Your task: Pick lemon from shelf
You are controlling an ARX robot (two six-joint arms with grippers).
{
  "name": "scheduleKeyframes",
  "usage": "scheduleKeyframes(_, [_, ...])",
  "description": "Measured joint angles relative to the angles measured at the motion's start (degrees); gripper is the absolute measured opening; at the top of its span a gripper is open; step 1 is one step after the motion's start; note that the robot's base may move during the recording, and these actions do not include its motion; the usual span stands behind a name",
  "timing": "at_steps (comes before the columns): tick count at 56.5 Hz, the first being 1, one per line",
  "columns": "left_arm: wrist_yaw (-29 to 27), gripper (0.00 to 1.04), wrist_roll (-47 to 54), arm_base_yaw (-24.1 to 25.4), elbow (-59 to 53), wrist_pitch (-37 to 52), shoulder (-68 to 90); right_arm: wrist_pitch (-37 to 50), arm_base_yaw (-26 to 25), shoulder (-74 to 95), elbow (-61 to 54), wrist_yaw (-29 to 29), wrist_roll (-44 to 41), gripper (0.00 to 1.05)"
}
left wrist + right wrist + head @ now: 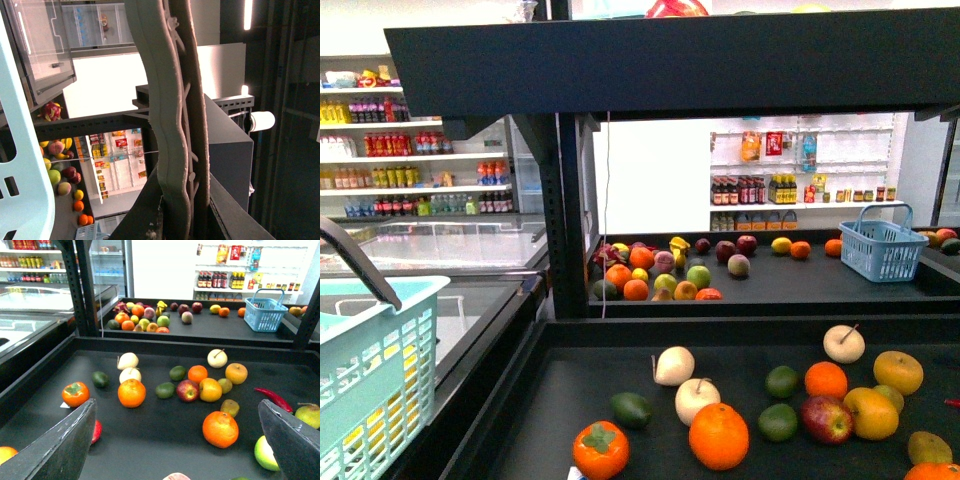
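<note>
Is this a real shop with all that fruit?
It looks like a small grocery shop, or a mock-up of one. Loose fruit lies on the black shelf, a blue shopping basket stands on the far tray, and white wall shelves of bottles line the back.

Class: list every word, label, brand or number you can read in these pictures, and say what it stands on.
None can be read.
Bottle labels on the white wall shelves: too small and blurred.
Hanging packets on the back wall: blurred.
Shelf, blue basket: no text visible.
</note>
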Motion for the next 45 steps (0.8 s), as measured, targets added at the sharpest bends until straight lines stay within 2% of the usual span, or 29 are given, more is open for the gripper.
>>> scheduleKeyframes(23, [-0.1, 0.12, -0.6, 0.1, -0.1, 0.2, 0.7, 0.0, 0.0, 0.0, 0.0, 0.0, 0.0, 0.97])
scheduleKeyframes(45, [1.3, 0.77, -0.1, 0.5, -0.7, 0.4, 0.1, 0.0, 0.0, 0.0, 0.0, 0.0, 0.0, 0.97])
